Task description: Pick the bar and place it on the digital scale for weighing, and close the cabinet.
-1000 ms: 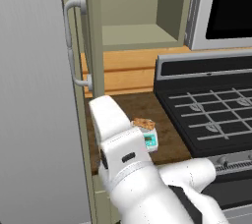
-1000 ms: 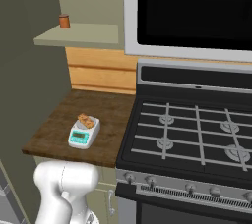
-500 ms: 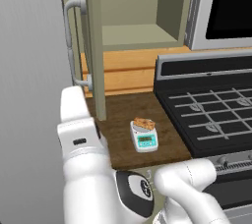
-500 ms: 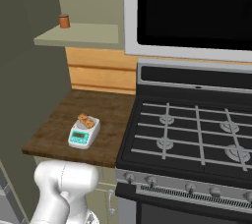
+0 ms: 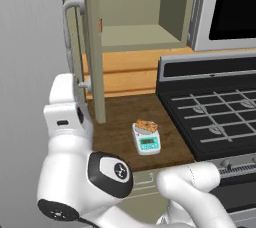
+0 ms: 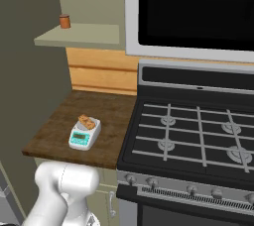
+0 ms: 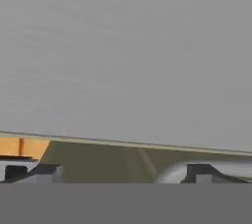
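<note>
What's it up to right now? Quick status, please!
Gripper open, empty, up against the cabinet door by its handle. Bar sits on the digital scale. Cabinet open; nothing in the way.

The arm [image 5: 75, 172] is glossy white, built of fat rounded segments like swollen tubes. A dark round cap with a small pale mark sits on one joint, a black ring on another, and a small dark slot marks its boxy upper link. Fingers [image 7: 47, 171] are dark, blocky tips
</note>
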Tool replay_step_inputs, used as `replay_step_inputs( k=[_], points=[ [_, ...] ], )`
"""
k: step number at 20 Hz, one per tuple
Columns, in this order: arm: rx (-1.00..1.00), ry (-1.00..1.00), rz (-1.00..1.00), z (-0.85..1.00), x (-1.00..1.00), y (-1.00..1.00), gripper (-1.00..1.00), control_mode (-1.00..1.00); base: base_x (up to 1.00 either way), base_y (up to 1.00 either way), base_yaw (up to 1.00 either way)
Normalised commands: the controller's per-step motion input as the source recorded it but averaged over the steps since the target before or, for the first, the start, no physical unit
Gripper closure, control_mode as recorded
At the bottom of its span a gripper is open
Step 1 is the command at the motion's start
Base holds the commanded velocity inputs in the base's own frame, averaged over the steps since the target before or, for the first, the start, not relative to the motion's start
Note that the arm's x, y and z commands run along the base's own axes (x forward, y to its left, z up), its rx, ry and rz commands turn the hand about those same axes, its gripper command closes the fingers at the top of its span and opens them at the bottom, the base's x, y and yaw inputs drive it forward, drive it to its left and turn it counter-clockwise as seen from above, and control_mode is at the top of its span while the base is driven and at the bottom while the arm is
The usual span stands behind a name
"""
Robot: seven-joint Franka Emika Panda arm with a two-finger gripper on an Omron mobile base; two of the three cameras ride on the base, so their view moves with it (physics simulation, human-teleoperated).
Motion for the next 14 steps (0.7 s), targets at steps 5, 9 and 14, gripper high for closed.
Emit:
replay_step_inputs(
  k=[5, 9, 14],
  points=[
    [0.00, 0.00, -0.11, 0.00, 0.42, -0.27, -1.00, -1.00, 0.00, 0.00, 0.00],
    [0.01, 0.01, -0.11, 0.04, 0.35, -0.60, -1.00, -1.00, 0.00, 0.00, 0.00],
    [0.05, 0.03, -0.08, 0.00, 0.93, -0.84, -1.00, -1.00, 0.00, 0.00, 0.00]
  ],
)
